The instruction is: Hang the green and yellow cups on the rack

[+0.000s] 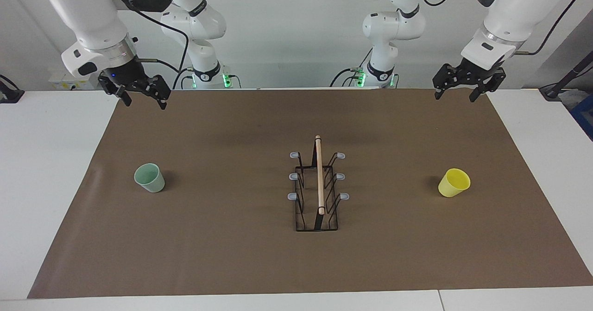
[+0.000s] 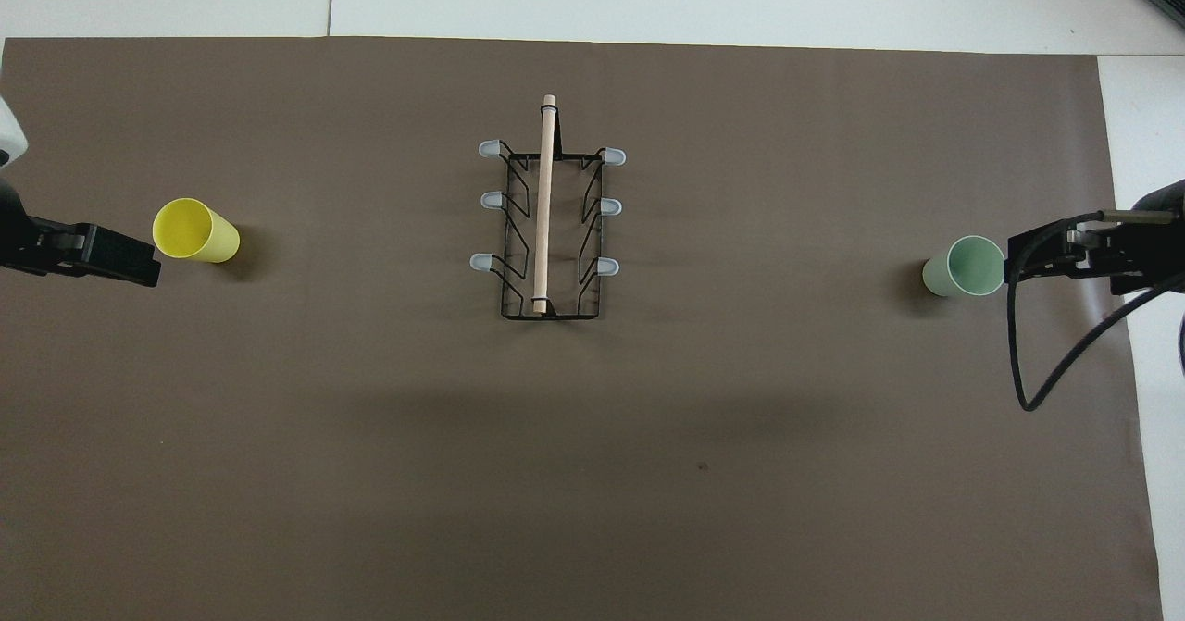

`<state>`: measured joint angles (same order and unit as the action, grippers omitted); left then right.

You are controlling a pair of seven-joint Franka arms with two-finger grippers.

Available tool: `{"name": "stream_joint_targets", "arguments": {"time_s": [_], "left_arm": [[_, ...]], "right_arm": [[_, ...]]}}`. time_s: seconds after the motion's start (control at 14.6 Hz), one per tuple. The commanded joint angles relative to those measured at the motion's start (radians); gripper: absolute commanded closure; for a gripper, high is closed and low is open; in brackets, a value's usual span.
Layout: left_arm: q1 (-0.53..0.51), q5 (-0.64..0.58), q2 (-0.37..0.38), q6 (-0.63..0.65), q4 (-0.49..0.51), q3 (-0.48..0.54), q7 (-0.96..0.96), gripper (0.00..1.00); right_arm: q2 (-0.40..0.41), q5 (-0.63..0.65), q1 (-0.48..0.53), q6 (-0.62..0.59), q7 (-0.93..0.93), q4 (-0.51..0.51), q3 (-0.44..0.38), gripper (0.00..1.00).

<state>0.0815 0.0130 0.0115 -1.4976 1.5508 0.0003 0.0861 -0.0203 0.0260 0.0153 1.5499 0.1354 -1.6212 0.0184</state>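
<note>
Two cups are counted on the brown mat (image 1: 231, 255): a green cup (image 1: 150, 177) toward the right arm's end and a yellow cup (image 1: 454, 182) toward the left arm's end, both upright. One rack (image 1: 318, 190) with six pegs, all bare, is set between them, well apart from each. The right gripper (image 1: 141, 95) and left gripper (image 1: 463, 88) are held spread and empty high above the mat's left and right sides. Neither view shows both arms whole.

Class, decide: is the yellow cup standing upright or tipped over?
Upright. The yellow cup stands on its narrow base on the brown mat, and its open mouth faces upward.
</note>
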Motion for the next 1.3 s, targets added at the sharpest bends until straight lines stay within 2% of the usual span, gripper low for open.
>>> {"name": "stream_joint_targets", "arguments": {"time_s": [0.0,0.62,0.82,1.03,1.23], "left_arm": [[-0.011,0.012,0.027,0.000,0.031,-0.005,0.000,0.00],[-0.011,0.010,0.031,-0.009,0.040,-0.006,-0.008,0.00],[-0.014,0.013,0.038,-0.015,0.060,-0.005,-0.023,0.00],[-0.042,0.018,0.035,-0.050,0.095,-0.005,-0.034,0.00],[-0.090,0.021,0.004,-0.102,0.104,-0.006,-0.048,0.00]], "right_arm": [[-0.018,-0.004,0.011,0.018,0.001,-0.022,0.002,0.00],[-0.033,-0.005,0.011,0.012,0.001,-0.046,0.002,0.00],[-0.020,0.000,0.012,0.074,0.003,-0.069,0.000,0.00],[0.110,0.003,0.020,0.090,-0.003,-0.010,0.002,0.00],[0.362,0.002,0.023,0.082,-0.007,0.209,0.002,0.00]]}}
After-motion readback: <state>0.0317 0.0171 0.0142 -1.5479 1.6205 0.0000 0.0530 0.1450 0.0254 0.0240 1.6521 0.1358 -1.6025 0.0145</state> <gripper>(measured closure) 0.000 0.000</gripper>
